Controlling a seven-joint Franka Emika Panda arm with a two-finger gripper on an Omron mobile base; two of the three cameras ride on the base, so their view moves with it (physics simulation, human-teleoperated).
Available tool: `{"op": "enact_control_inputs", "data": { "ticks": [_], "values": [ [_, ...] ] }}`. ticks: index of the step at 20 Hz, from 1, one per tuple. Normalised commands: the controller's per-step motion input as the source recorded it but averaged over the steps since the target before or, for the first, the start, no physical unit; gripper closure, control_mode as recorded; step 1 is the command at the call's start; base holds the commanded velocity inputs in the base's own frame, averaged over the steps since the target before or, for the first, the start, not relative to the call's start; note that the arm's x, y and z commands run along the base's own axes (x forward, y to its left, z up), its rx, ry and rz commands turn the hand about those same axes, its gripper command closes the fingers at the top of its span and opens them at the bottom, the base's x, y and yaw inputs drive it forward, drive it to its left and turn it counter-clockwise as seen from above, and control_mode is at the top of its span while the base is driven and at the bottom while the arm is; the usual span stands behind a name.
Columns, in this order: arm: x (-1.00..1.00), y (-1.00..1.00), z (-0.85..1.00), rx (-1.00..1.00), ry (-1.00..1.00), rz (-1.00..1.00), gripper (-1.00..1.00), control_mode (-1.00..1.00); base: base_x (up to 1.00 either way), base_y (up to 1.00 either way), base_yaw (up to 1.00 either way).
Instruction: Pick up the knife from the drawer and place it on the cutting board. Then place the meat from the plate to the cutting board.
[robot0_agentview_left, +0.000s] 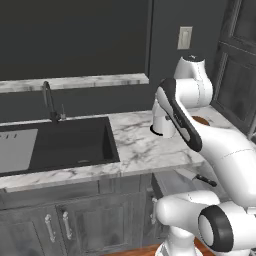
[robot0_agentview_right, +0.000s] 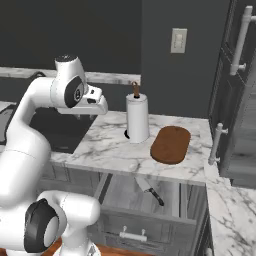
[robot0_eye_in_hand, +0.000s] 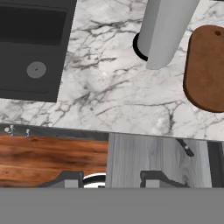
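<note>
The drawer (robot0_agentview_right: 125, 192) stands pulled out below the marble counter. In it lies the knife (robot0_agentview_right: 150, 190), dark handle toward the front right; it also appears as the knife (robot0_agentview_left: 200, 178) and the knife (robot0_eye_in_hand: 186, 147). The reddish-brown cutting board (robot0_agentview_right: 171, 144) rests bare on the counter right of a paper towel roll, seen again as the cutting board (robot0_eye_in_hand: 205, 70). My gripper (robot0_eye_in_hand: 111, 179) hangs high over the counter's front edge, left of the drawer (robot0_eye_in_hand: 148, 157), open with nothing between its fingers. The meat and the plate are out of view.
A paper towel roll (robot0_agentview_right: 137, 120) stands upright between the sink and the board. The dark sink (robot0_agentview_left: 60, 145) with its faucet (robot0_agentview_left: 49, 102) lies to the left. Tall cabinet doors (robot0_agentview_right: 240, 100) with long handles close off the right side.
</note>
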Motion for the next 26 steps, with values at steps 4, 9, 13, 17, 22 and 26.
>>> {"op": "enact_control_inputs", "data": {
  "ticks": [4,9,13,17,22,26],
  "values": [
    [-0.06,0.00,0.00,0.00,0.00,0.00,-1.00,1.00,-0.12,0.00,0.00],
    [0.00,0.00,0.00,0.00,0.00,0.00,-1.00,1.00,-0.28,0.27,0.00],
    [0.00,0.00,0.00,0.00,0.00,0.00,-1.00,1.00,-0.27,0.51,0.00],
    [0.00,0.00,0.00,0.00,0.00,0.00,-1.00,1.00,-0.03,0.77,0.00],
    [0.00,0.00,0.00,0.00,0.00,0.00,-1.00,1.00,0.02,0.86,0.00],
    [0.00,0.00,0.00,0.00,0.00,0.00,-1.00,1.00,0.26,0.59,0.00]
  ]
}}
